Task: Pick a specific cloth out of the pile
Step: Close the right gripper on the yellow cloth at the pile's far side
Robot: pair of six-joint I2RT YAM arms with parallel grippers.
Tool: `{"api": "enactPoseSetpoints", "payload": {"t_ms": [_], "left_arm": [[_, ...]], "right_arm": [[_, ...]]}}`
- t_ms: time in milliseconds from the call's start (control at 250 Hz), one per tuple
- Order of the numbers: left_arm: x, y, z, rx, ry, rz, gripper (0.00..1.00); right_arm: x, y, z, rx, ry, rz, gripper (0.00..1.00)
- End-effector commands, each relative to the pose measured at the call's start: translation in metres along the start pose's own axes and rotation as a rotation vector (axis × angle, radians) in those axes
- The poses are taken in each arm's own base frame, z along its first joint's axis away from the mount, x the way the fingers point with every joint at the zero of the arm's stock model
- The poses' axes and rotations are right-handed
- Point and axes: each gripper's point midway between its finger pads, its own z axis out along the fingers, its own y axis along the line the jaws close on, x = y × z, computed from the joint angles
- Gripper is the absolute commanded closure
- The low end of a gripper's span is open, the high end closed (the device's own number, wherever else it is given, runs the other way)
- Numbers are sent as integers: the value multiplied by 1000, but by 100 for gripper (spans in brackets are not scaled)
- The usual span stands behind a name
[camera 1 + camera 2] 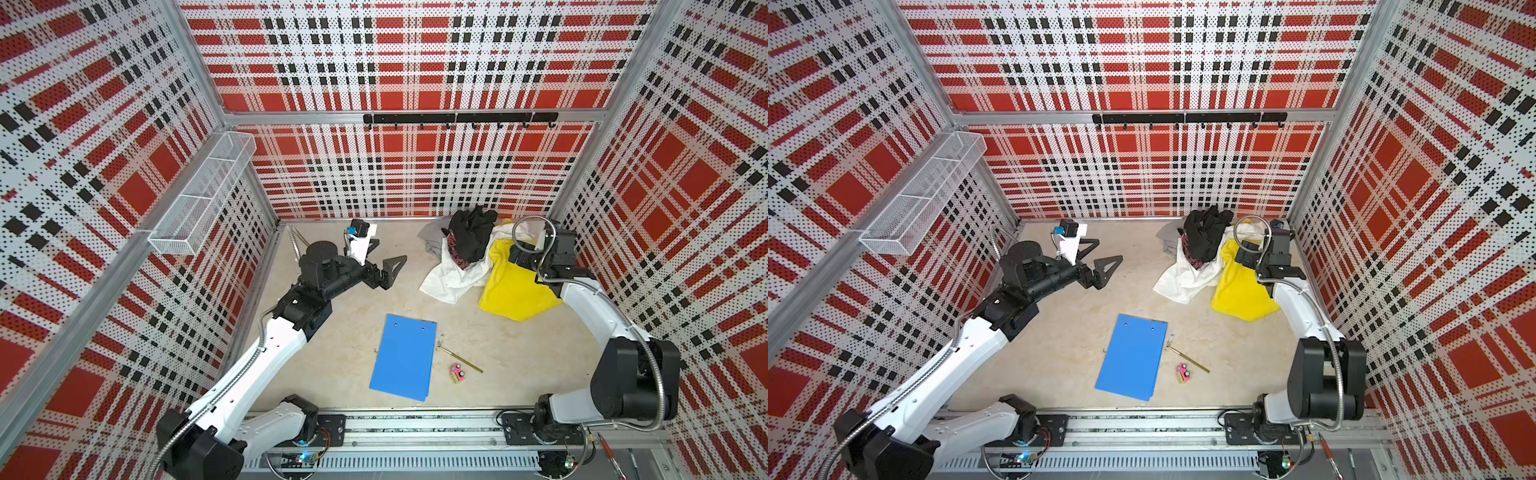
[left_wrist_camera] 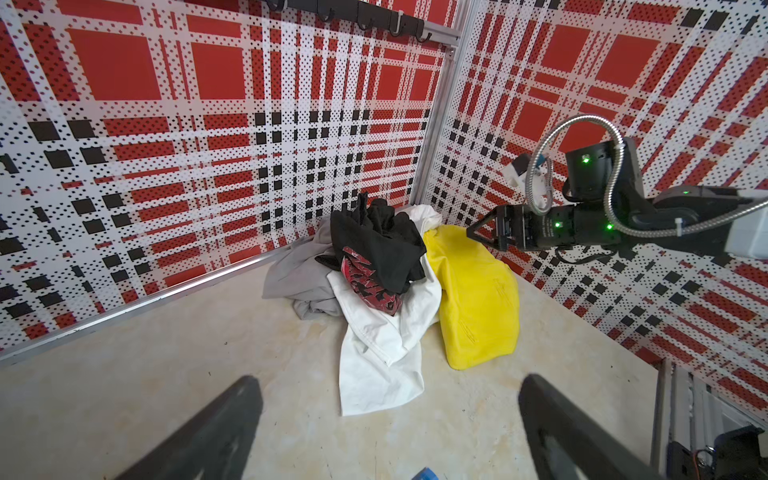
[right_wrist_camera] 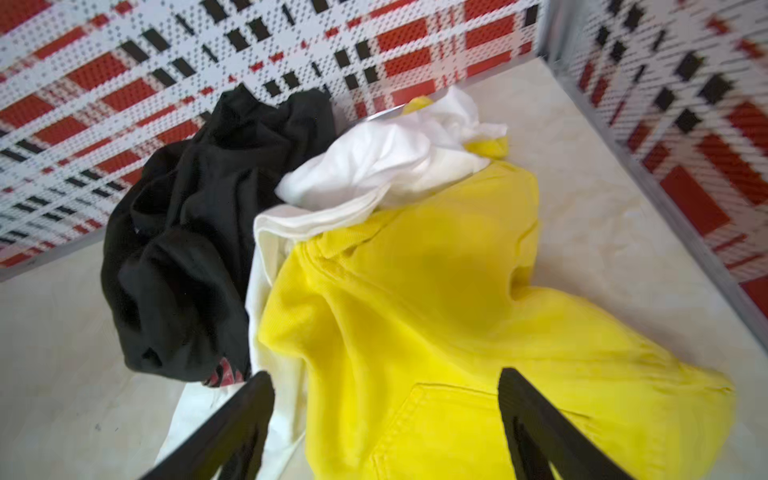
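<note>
Left arm (image 1: 266,353) reaches to 11 o'clock, left pincer (image 1: 390,249) spread wide, empty. Right arm (image 1: 590,303) at 1 o'clock, right pincer (image 3: 383,374) jaws apart, empty.

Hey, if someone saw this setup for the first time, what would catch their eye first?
The bright yellow cloth grabs the eye first, spread at the far right against a pile of black, white and grey clothes in the back corner. The right pincer hangs open just above it. Next comes the blue clipboard, lying flat near the middle front.
</note>
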Motion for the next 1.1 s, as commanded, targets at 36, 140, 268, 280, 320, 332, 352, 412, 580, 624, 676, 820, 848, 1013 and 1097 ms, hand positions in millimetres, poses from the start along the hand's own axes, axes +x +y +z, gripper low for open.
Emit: {"api": "enactPoseSetpoints", "payload": {"t_ms": [36,140,268,280,320,332,352,412,580,624,676,820,848,1013,1097], "left_arm": [[5,-3,2,17,9,-12,1],[5,-2,2,14,9,-13,1],[6,-1,4,15,13,-14,1],[6,-1,3,15,13,-14,1],[7,-2,4,18,17,-17,1],[7,-2,4,18,17,-16,1],[7,-2,5,19,17,-17,1],[8,-2,6,21,21,-20,1],[9,-1,6,18,22,-22,1],[9,-1,7,17,24,-22,1],[10,-1,7,19,25,-22,1],[11,-1,8,22,28,-24,1],[11,-1,8,22,28,-25,1],[11,-1,8,21,28,-25,1],[11,-1,8,21,28,-25,1]], "right_arm": [[-3,30,12,-60,2,-188,7],[-1,26,21,-8,19,-279,5],[-1,15,31,60,40,-348,4],[-2,14,32,65,41,-355,4],[-1,13,35,73,55,-375,4],[-1,12,36,75,59,-382,4],[1,12,38,77,69,-392,4],[3,11,43,96,94,-418,4],[8,14,54,87,128,-454,4],[9,15,58,81,134,-456,4],[10,15,64,77,144,-464,4],[12,12,81,95,171,-469,12],[11,12,82,96,167,-467,17],[4,12,86,111,131,-445,64],[-1,12,83,116,106,-437,82]]}}
